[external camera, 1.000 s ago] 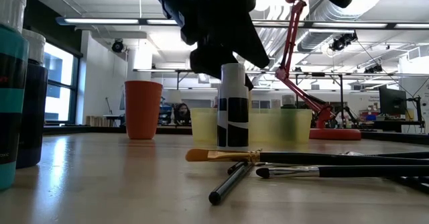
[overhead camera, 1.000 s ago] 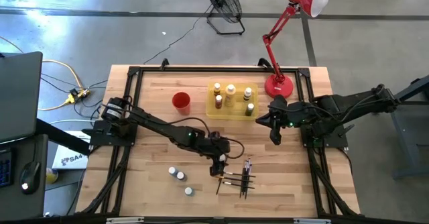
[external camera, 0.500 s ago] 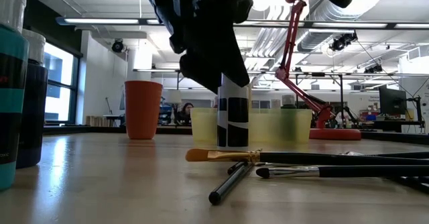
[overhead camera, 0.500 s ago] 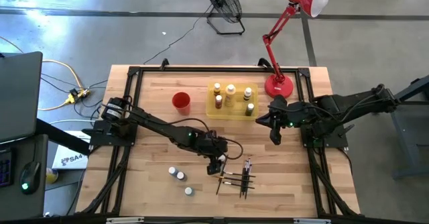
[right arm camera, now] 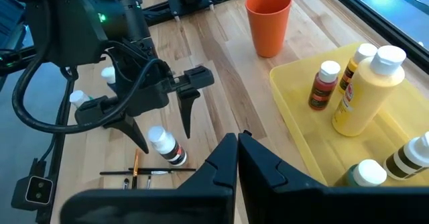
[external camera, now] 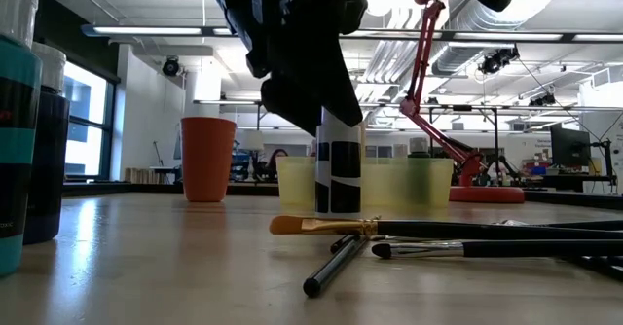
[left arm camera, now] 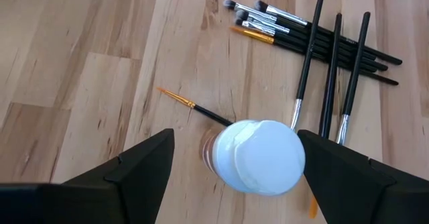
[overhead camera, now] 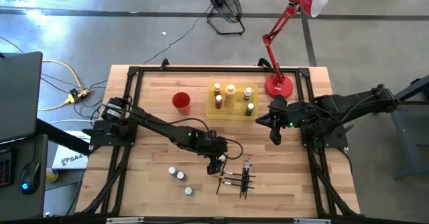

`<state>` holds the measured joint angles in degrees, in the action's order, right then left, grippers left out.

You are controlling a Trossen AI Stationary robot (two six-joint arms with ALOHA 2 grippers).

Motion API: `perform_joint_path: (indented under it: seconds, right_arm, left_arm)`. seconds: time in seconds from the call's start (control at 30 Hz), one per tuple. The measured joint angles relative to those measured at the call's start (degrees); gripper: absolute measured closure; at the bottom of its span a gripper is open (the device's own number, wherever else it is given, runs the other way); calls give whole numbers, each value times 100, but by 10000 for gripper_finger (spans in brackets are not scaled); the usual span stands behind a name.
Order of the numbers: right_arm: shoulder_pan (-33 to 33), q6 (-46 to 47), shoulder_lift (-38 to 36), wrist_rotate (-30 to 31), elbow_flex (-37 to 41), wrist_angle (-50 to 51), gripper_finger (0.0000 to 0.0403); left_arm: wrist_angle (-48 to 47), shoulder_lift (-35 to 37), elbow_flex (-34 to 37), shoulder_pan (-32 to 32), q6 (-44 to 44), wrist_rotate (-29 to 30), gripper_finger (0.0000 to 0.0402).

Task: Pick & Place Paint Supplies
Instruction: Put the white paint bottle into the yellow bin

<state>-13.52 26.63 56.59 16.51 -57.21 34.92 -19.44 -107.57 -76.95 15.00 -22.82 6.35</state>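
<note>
Jaws of the left gripper point(left arm camera: 234, 163) are spread wide around the white-capped bottle point(left arm camera: 258, 155), best centred before closing, while the right gripper point(overhead camera: 275, 135) waits shut.

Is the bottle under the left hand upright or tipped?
Upright: the bottle stands on the table, white cap up, between the open left hand's fingers, not yet gripped.

Left arm is reaching from the tabletop's left edge toward the middle, wrist pitching down, left gripper point(overhead camera: 218, 163) hanging low with jaws spread wide, one finger point(left arm camera: 127, 177) showing on each side in the wrist view. Right arm is waiting near the right edge, elbow folded, right gripper point(overhead camera: 275, 135) pointing inward, jaws pressing together.
</note>
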Motion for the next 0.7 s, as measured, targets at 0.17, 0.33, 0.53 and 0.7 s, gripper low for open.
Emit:
perform_joint_path:
  seconds: [0.17, 0.33, 0.53, 0.7]
  right_arm:
    - [1, 0, 1, 0, 0, 1, 398]
    - [1, 0, 1, 0, 0, 1, 398]
    - [1, 2, 1, 0, 0, 1, 398]
    - [1, 2, 1, 0, 0, 0, 398]
  left_arm:
    - [2, 0, 0, 0, -20, 46, 94]
    - [2, 0, 0, 0, -51, 129, 94]
    - [1, 0, 0, 0, -49, 127, 94]
    - [1, 0, 0, 0, -49, 125, 93]
